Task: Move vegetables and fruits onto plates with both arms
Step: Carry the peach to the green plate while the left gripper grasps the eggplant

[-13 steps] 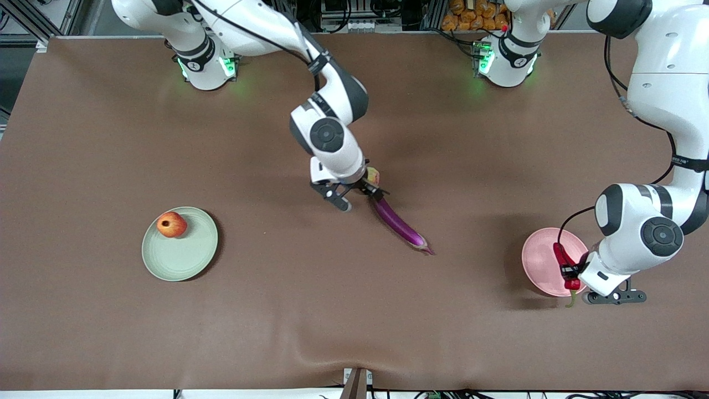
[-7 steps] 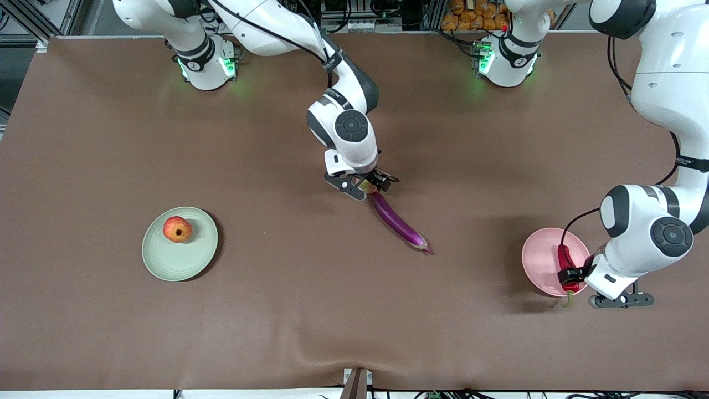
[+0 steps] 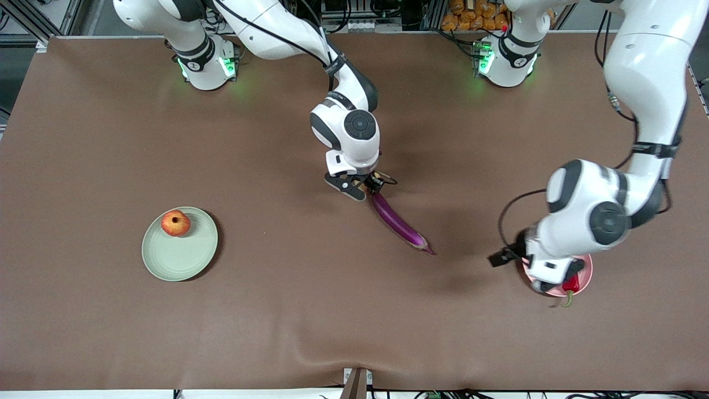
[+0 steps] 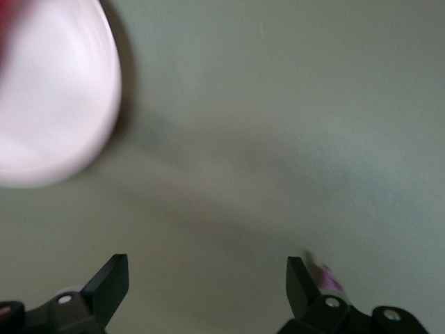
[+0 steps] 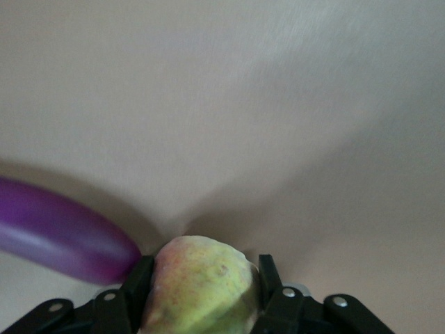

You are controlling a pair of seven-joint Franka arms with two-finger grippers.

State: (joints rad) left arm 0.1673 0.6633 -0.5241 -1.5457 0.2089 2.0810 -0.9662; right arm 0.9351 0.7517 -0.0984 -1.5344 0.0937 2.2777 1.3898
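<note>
My right gripper (image 3: 370, 186) is low at the table's middle, shut on the yellowish-pink peach (image 5: 201, 285). The purple eggplant (image 3: 399, 223) lies on the table with one end beside the peach; it also shows in the right wrist view (image 5: 62, 240). My left gripper (image 3: 512, 260) is open and empty over the pink plate's edge, on the side toward the eggplant. The pink plate (image 3: 586, 274) is mostly hidden under the left hand and holds the red chili (image 3: 570, 284). The plate also shows in the left wrist view (image 4: 49, 90). The pomegranate (image 3: 175, 223) sits on the green plate (image 3: 180, 257).
Brown cloth covers the table (image 3: 277, 321). The arm bases (image 3: 207, 64) stand along the edge farthest from the front camera. A small mount (image 3: 357, 382) sits at the nearest edge.
My left arm let go of the chili, leaving it on the pink plate, and swung toward the eggplant. My right gripper closed on the peach. The pomegranate shifted slightly on its plate.
</note>
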